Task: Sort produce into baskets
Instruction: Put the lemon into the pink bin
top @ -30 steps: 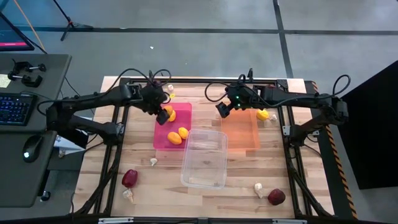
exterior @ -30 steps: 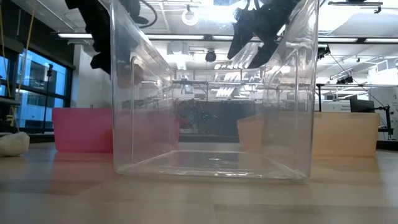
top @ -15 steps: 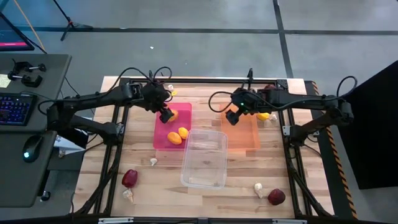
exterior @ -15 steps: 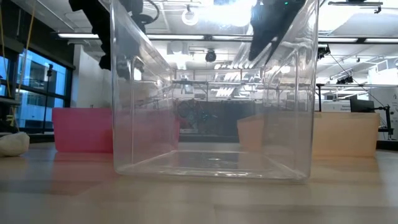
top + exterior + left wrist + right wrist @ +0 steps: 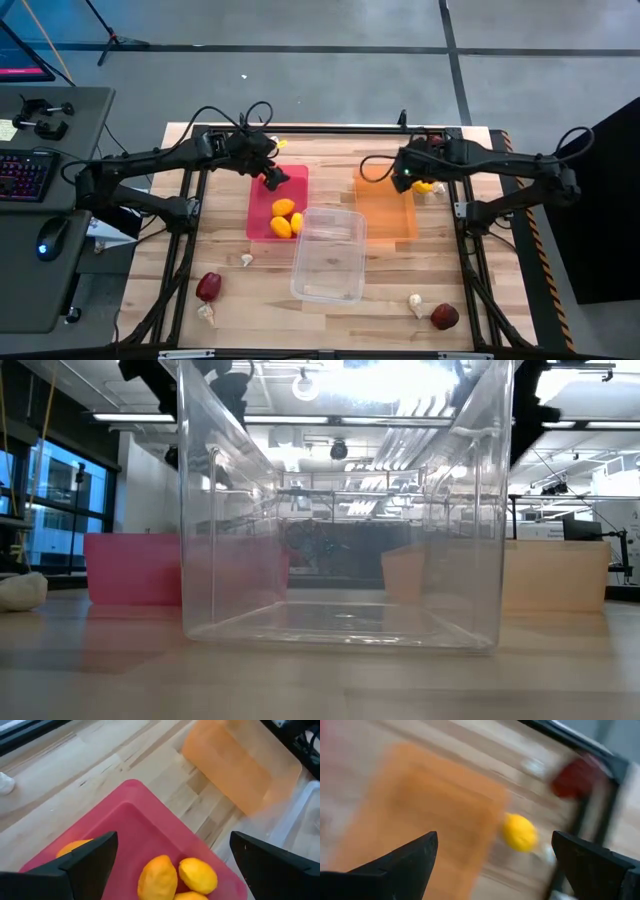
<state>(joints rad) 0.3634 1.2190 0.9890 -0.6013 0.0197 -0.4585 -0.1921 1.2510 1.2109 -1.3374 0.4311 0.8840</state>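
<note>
The pink basket (image 5: 262,205) holds yellow-orange lemons (image 5: 157,877) (image 5: 283,208). My left gripper (image 5: 272,178) (image 5: 173,840) hangs open over the basket's far end, holding nothing. The orange basket (image 5: 385,210) stands to its right, and the clear basket (image 5: 328,255) lies nearer, between the two. My right gripper (image 5: 406,180) (image 5: 495,840) is open and empty above the orange basket's far right corner. One lemon (image 5: 424,185) (image 5: 519,832) rests on the table just beyond that corner.
Dark red beets lie at the near left (image 5: 209,287), near right (image 5: 444,316) and far right (image 5: 575,777). Whitish garlic bulbs (image 5: 247,260) (image 5: 207,312) (image 5: 416,302) are scattered on the near half of the wooden table. In the low view the clear basket (image 5: 340,510) fills the middle, but the scene shows through it.
My left gripper has opened and let go of a lemon, which has dropped into the pink basket beside the others. My right gripper has swung toward the table's right edge, across the orange basket's far end, tipping more steeply downward and staying open.
</note>
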